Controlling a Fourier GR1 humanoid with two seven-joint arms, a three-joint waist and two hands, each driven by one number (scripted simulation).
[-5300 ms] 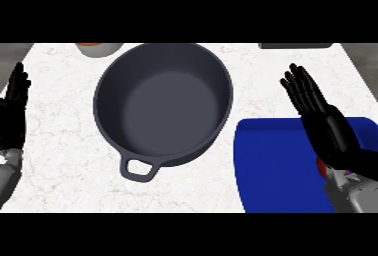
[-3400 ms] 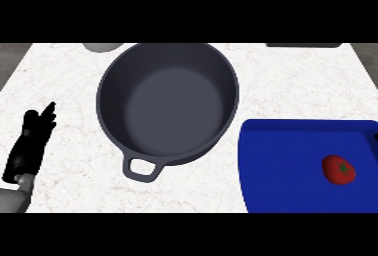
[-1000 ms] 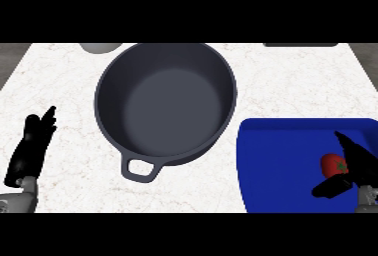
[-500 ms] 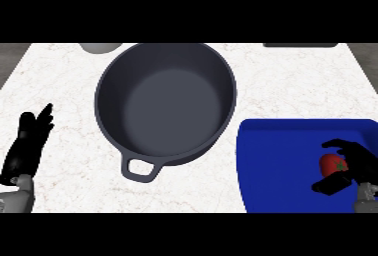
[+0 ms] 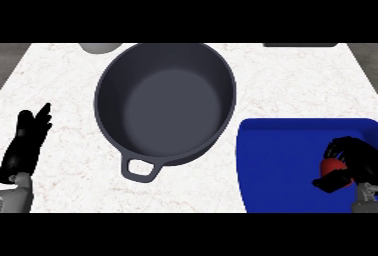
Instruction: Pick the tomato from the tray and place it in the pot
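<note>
Red between black fingers, that's what we're looking at: the tomato [image 5: 330,165] sits on the blue tray [image 5: 284,165] near the tray's right edge, and the right hand [image 5: 350,161] is wrapped over it. We see the fingers [image 5: 345,147] curled down across the top and right side of the tomato, the thumb coming in underneath on the near side, so only a small patch of red shows on the left of the grasp. The hand is closed around the tomato, and the tomato is still over the tray, which takes up the bench's near right corner.

Over in the middle of the white marbled bench [image 5: 66,85] we have the dark grey oval pot [image 5: 166,102], its loop handle pointing toward the near edge. It lies just left of the tray.

The left hand [image 5: 25,142] shows at the bench's near left edge, fingers straight and pointing up, holding nothing, well apart from the pot.
</note>
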